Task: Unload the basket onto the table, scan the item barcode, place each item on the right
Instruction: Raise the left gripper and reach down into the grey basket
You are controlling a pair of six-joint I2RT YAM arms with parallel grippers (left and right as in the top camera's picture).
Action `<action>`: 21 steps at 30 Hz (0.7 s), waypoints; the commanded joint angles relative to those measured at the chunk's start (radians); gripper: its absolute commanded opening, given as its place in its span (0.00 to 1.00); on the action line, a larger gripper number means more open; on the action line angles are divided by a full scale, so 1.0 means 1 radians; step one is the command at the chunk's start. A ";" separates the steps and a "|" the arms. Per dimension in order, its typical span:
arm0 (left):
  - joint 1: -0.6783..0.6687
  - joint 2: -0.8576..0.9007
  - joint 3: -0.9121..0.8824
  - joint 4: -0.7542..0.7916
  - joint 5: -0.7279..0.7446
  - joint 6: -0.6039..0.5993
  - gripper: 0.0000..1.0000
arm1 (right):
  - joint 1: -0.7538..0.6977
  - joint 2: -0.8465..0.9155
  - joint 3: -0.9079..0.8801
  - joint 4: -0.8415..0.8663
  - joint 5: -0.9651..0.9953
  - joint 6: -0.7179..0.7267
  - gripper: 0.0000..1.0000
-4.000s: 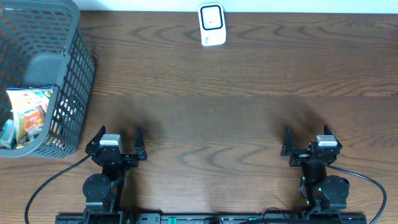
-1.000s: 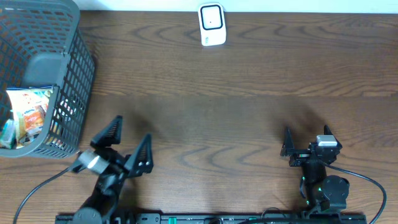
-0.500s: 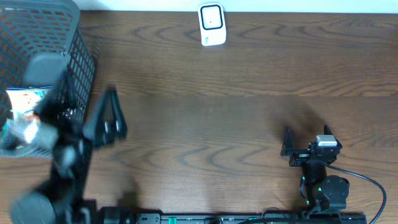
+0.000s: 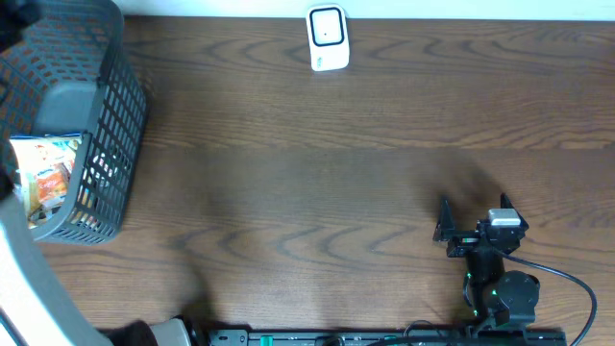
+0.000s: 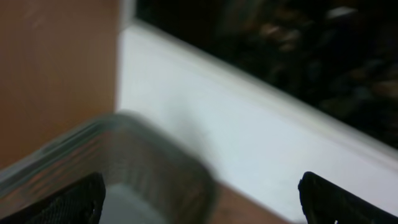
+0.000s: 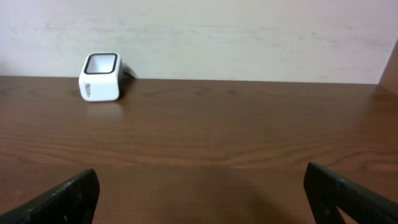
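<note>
On the grained wooden table (image 4: 384, 173), a lattice basket (image 4: 108, 115) holds packets (image 4: 43, 175); left hand (image 5: 202, 202) and right hand (image 6: 199, 196) spread.

Counts, overhead and wrist views. Table (image 4: 336, 173): one. Basket (image 4: 120, 106): one. Scanner (image 4: 328, 38): one. Packets (image 4: 43, 171) in the basket: at least two, with the full number hidden by its mesh wall. Grippers: two, the left gripper (image 5: 202, 202) and the right gripper (image 4: 473, 210). Cables (image 4: 564, 273): at least two.
</note>
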 commanded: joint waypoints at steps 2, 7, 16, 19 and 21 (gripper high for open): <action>0.116 0.081 -0.004 -0.177 -0.012 0.021 0.98 | -0.007 -0.004 -0.003 -0.003 0.002 -0.014 0.99; 0.183 0.137 -0.059 -0.273 -0.152 0.021 0.98 | -0.007 -0.004 -0.003 -0.003 0.002 -0.014 0.99; 0.232 0.203 -0.251 -0.271 -0.230 0.127 0.98 | -0.007 -0.004 -0.003 -0.003 0.002 -0.014 0.99; 0.232 0.242 -0.318 -0.267 -0.278 0.209 0.98 | -0.007 -0.004 -0.003 -0.003 0.002 -0.014 0.99; 0.233 0.295 -0.365 -0.261 -0.345 0.243 0.98 | -0.007 -0.004 -0.003 -0.003 0.002 -0.014 0.99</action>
